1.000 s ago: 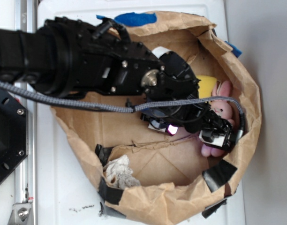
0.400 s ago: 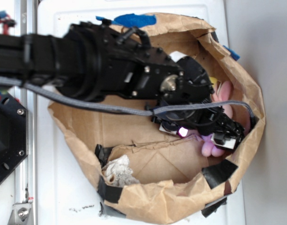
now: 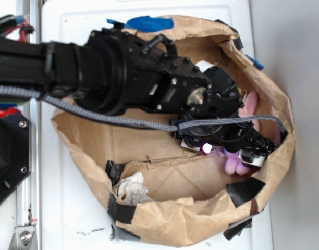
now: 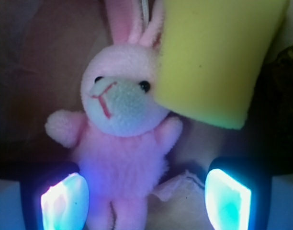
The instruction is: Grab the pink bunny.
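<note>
A white tabletop (image 3: 71, 208) is carrying a crumpled brown paper bag (image 3: 175, 224), rolled open and patched with black and blue tape. In the wrist view, the gripper (image 4: 145, 196) is hanging over the bag's floor with its jaws spread wide, two glowing fingertip pads (image 4: 65, 201) standing either side of the lower body of the small pink plush bunny with a whitish face (image 4: 121, 143), neither pad touching it. Beyond, a yellow foam sponge wedge (image 4: 213, 57) is lying against the bunny's head and ear. In the exterior view, the black robot arm (image 3: 123, 73) is covering most of the bunny (image 3: 233, 164), near the bag's right wall. A crumpled whitish rag (image 3: 131, 190) is resting well apart, lower left.
</note>
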`<state>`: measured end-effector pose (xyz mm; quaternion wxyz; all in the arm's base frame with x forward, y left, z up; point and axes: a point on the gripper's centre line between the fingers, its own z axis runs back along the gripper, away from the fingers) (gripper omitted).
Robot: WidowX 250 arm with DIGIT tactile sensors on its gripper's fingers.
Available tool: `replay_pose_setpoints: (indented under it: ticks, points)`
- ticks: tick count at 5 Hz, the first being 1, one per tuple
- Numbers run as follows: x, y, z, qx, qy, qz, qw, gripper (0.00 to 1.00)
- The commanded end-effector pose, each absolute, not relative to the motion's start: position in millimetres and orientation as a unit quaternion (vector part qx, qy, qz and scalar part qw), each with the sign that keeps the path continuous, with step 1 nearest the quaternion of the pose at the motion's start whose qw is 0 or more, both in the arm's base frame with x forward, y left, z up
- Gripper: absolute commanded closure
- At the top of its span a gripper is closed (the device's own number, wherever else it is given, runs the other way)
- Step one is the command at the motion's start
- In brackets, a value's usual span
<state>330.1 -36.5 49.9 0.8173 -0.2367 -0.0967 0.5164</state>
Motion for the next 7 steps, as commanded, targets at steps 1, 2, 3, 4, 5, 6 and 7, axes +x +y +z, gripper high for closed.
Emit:
replay_pose_setpoints:
  ticks: [1, 2, 3, 4, 5, 6, 7]
  points:
    - [348, -42, 63, -0.25, -0.128, 0.494, 0.823, 0.0]
    - [352, -43, 65, -0.253, -0.131, 0.493, 0.822, 0.0]
    - [355, -44, 65, -0.257, -0.137, 0.486, 0.824, 0.0]
    - [358, -45, 62, -0.254, -0.131, 0.487, 0.825, 0.0]
    - [366, -43, 53, -0.252, -0.118, 0.494, 0.824, 0.0]
    - [373, -38, 39, -0.231, -0.079, 0.518, 0.82, 0.0]
    - [374, -37, 33, -0.22, -0.07, 0.518, 0.824, 0.0]
